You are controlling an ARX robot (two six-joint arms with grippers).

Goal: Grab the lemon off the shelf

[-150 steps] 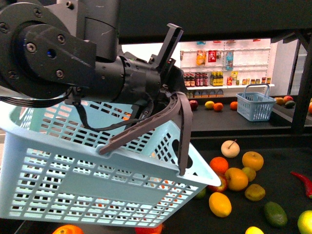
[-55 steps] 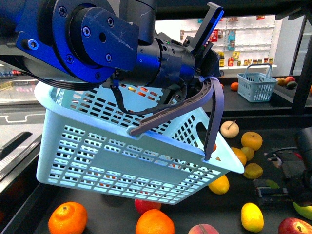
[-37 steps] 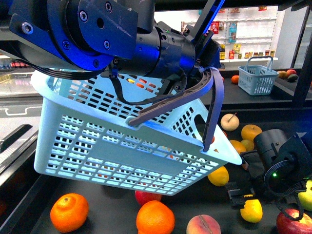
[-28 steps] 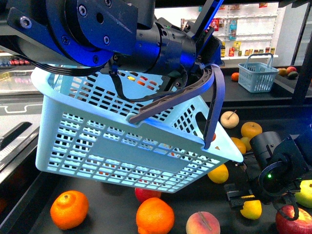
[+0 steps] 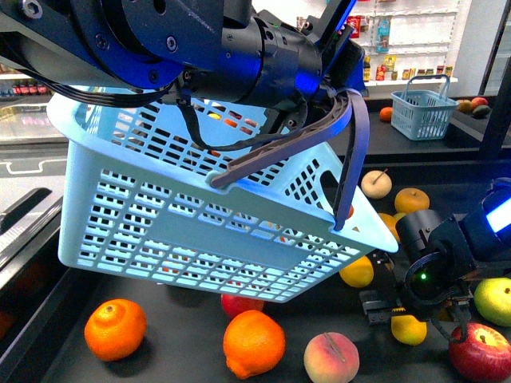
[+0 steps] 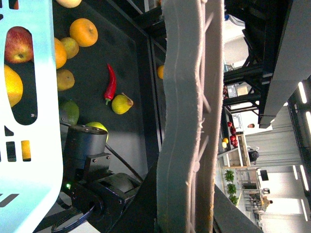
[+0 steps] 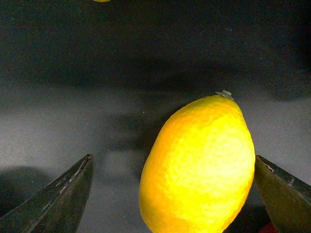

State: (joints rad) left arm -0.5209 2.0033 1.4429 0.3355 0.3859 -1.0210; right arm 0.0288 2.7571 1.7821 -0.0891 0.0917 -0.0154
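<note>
Right gripper: fingers spread wide, nothing clasped. I find the lemon lying between them on the black shelf tier, closer to one finger than the other; I cannot confirm contact. Left gripper: the pale blue basket hangs tilted from it by its grey handle. Its jaws are pressed onto that handle.

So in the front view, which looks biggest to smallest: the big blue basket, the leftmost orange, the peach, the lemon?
1. big blue basket
2. leftmost orange
3. peach, nearly the same as the orange
4. lemon, smallest, though partly hidden
</note>
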